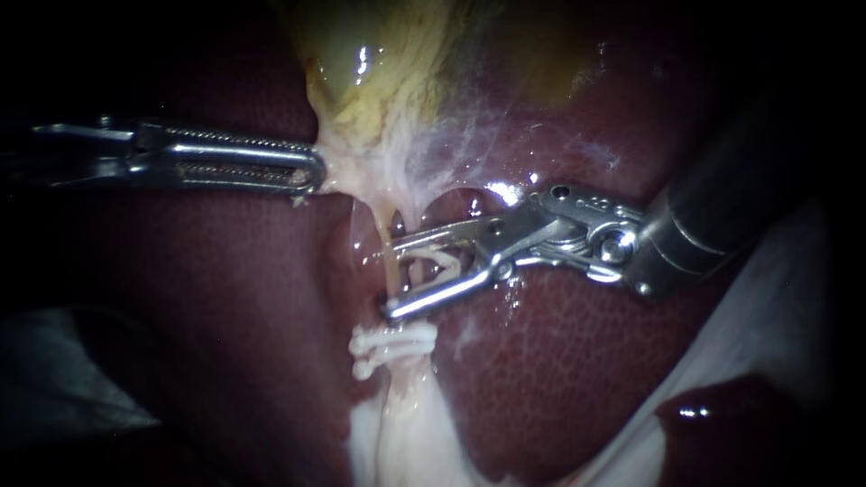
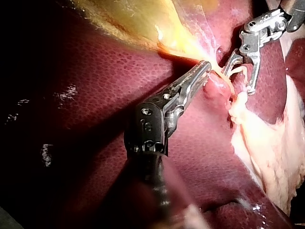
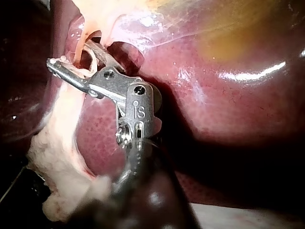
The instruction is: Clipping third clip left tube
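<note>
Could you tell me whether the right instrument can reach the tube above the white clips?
Probably yes: the right instrument, its jaws holding a loaded clip, straddles the tube above the placed clips; the left instrument holds the gallbladder aside.

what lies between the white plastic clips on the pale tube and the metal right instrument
only a short bare stretch of that pale tube, shown in the endoscope view
</note>
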Tool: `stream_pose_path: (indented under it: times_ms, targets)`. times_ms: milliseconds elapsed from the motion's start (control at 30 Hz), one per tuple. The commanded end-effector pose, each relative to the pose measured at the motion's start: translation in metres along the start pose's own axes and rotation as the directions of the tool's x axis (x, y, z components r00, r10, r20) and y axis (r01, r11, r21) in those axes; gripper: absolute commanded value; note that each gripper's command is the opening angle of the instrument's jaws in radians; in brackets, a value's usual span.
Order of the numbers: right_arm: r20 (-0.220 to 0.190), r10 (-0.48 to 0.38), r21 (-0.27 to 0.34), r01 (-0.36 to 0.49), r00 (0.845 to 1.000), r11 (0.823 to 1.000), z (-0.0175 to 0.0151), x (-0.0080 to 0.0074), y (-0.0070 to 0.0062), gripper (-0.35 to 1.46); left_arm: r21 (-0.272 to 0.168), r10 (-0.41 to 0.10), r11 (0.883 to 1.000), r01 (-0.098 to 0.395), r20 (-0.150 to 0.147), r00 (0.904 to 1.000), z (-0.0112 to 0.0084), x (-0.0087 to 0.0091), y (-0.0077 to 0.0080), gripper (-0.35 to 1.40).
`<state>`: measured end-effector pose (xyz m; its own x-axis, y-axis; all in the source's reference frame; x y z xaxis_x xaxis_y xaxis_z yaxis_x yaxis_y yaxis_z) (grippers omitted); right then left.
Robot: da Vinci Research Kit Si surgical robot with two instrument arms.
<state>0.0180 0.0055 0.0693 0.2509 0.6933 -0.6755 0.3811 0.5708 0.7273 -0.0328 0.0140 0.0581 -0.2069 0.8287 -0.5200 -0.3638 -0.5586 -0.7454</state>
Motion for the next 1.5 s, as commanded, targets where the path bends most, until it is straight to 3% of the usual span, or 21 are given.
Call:
stream_pose_path:
  times_ms: [33, 600, 1500]
  targets:
    - [0.005, 0.0, 0.006, 0.0, 1.0, 1.0, 0.0001, 0.0001, -0.0001, 0.45, 0.0, 0.0, 1.0, 0.0, 0.0, 1.0, 0.0, 0.0, 0.0, -0.35]
    - [-0.054, 0.022, 0.068, -0.018, 0.998, 0.998, 0.0026, 0.0009, -0.0011, 0.46, 0.0, 0.0, 1.0, 0.0, 0.0, 1.0, 0.0002, 0.0, -0.0001, -0.35]
    - [-0.078, 0.018, 0.065, -0.013, 0.997, 0.998, 0.0061, 0.0017, -0.0011, 0.46, 0.0, 0.0, 1.0, 0.0, 0.0, 1.0, 0.0002, 0.0, -0.0001, -0.35]
